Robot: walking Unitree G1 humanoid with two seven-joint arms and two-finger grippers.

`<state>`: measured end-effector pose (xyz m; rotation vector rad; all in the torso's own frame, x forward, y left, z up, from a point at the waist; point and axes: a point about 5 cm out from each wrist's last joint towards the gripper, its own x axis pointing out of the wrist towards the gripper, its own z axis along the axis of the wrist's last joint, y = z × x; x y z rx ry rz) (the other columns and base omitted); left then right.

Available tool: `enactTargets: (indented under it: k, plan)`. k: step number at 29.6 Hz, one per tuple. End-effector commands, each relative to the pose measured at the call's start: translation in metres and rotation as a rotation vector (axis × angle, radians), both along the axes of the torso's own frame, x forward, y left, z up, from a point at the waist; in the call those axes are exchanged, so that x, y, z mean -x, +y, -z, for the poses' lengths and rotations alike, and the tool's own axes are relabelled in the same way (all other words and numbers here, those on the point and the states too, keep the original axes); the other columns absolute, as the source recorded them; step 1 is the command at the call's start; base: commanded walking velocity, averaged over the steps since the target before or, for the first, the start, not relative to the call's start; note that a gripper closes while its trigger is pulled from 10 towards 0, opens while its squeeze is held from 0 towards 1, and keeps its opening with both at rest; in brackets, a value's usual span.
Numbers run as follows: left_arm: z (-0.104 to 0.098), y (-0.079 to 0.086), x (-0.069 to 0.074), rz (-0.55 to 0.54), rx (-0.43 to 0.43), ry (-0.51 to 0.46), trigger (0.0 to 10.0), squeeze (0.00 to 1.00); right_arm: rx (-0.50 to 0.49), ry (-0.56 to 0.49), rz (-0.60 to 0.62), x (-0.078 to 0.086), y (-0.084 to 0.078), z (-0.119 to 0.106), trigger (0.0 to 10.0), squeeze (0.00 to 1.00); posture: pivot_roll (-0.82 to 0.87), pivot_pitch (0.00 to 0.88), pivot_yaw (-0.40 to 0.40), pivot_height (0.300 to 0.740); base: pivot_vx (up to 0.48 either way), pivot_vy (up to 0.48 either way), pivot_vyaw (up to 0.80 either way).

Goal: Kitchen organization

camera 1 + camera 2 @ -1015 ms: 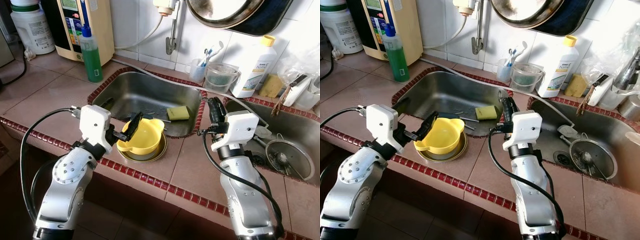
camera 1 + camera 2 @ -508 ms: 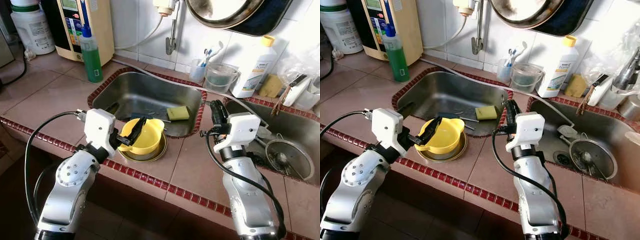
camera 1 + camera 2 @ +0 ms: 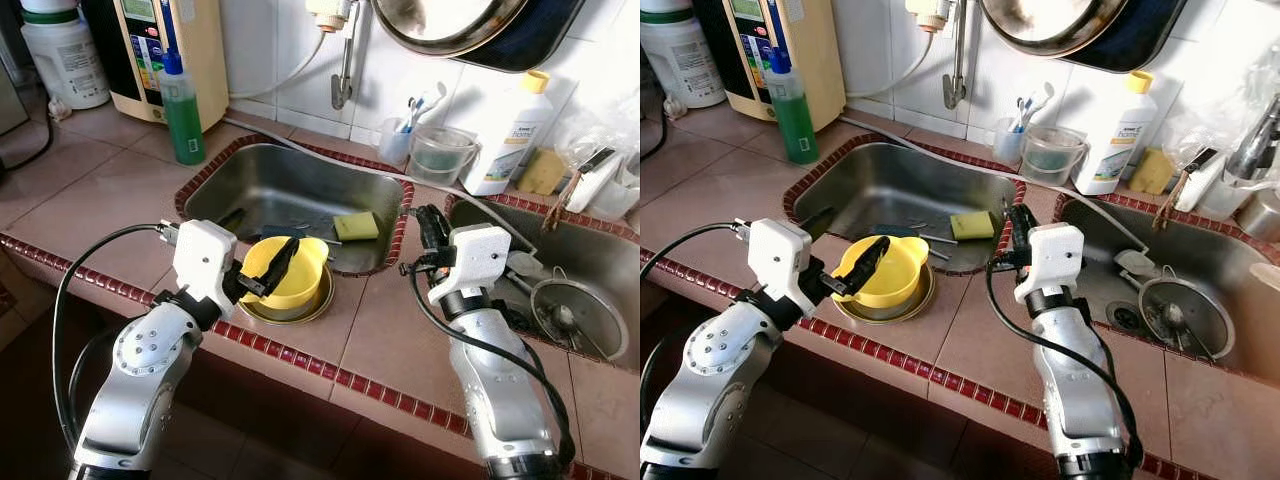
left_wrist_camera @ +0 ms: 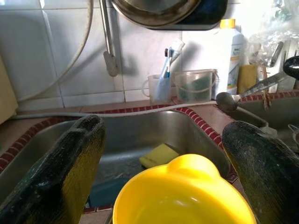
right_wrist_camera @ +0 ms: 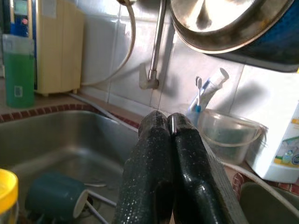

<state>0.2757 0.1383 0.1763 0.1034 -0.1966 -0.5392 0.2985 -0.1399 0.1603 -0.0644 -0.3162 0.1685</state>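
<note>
Head cameras look down on the sink (image 3: pixel 290 195); wrist cameras face it closely.

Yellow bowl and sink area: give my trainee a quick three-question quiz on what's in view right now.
1. True or false: the left pincer is open around the yellow bowl.
2. Multiple choice: the yellow sponge lies A) on the counter, B) inside the left sink, C) in the bowl.
3. Fill in: the right pincer has its fingers ____.

Key: 1 true; 2 B; 3 shut, holding a metal spoon, above the tiled strip between the sinks.
</note>
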Motion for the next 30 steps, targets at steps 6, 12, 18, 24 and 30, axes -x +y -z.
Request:
enactTargets:
  k: [6,12,18,24,30]
  plan:
    - [-0.004,-0.005,0.002,0.039,-0.017,-0.006,10.0,0.00,0.004,-0.010,0.005,-0.003,-0.006,-0.002,10.0,0.00,-0.16,0.072,-0.043,0.740,0.000,0.000,0.00]
    - [-0.008,-0.008,0.004,0.074,-0.031,-0.010,10.0,0.00,0.043,-0.018,-0.037,-0.012,-0.011,-0.006,10.0,0.00,-0.16,0.086,-0.046,0.740,0.000,0.000,0.00]
    - [-0.012,-0.012,0.010,0.106,-0.028,-0.010,10.0,0.00,0.055,-0.013,-0.067,-0.015,-0.013,-0.004,10.0,0.00,-0.16,0.104,-0.043,0.740,0.000,0.000,0.00]
    - [-0.016,-0.017,0.016,0.147,-0.031,-0.007,10.0,0.00,0.071,-0.007,-0.092,-0.019,-0.017,-0.004,10.0,0.00,-0.15,0.126,-0.044,0.740,0.000,0.000,0.00]
    - [-0.010,-0.019,0.024,0.176,-0.051,0.022,10.0,0.00,0.092,-0.002,-0.118,-0.022,-0.020,-0.003,10.0,0.00,-0.15,0.155,-0.045,0.740,0.000,0.000,0.00]
